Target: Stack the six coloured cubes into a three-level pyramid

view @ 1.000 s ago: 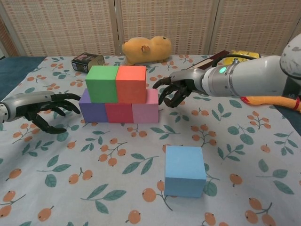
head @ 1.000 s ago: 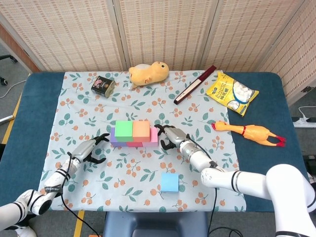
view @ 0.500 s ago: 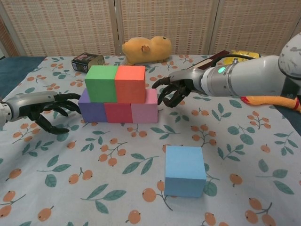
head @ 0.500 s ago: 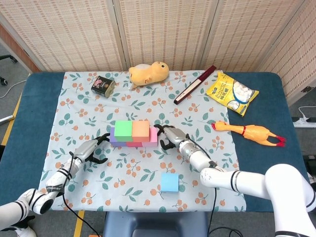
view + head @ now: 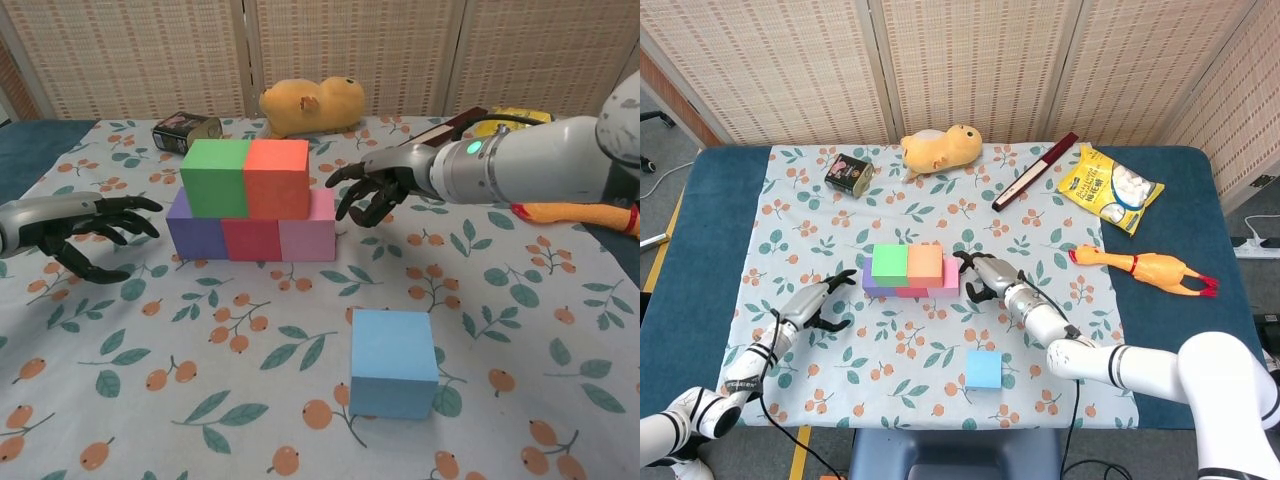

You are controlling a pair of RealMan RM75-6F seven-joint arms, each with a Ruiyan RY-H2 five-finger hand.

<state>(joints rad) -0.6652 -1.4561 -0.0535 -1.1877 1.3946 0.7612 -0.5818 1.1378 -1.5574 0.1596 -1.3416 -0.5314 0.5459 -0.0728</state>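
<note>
A two-level stack stands mid-cloth: purple cube [image 5: 196, 232], red cube [image 5: 253, 238] and pink cube [image 5: 308, 234] below, green cube [image 5: 216, 177] and orange cube [image 5: 277, 177] on top. The green cube [image 5: 890, 262] and orange cube [image 5: 925, 260] also show from above. A light blue cube [image 5: 393, 362] lies alone nearer the front edge, also seen as blue cube [image 5: 984, 369]. My left hand [image 5: 92, 232] hovers open left of the purple cube, a small gap between. My right hand [image 5: 369, 193] is open just right of the pink cube, fingers spread, holding nothing.
At the back lie a dark tin [image 5: 849, 172], a yellow plush toy [image 5: 941, 147], a dark red stick [image 5: 1035, 171] and a yellow snack bag [image 5: 1110, 187]. A rubber chicken [image 5: 1145, 268] lies at the right on the blue table [image 5: 1160, 330].
My left hand has drawn back leftward, away from the purple cube. My right hand has stayed just right of the pink cube. The cubes have stayed put.
</note>
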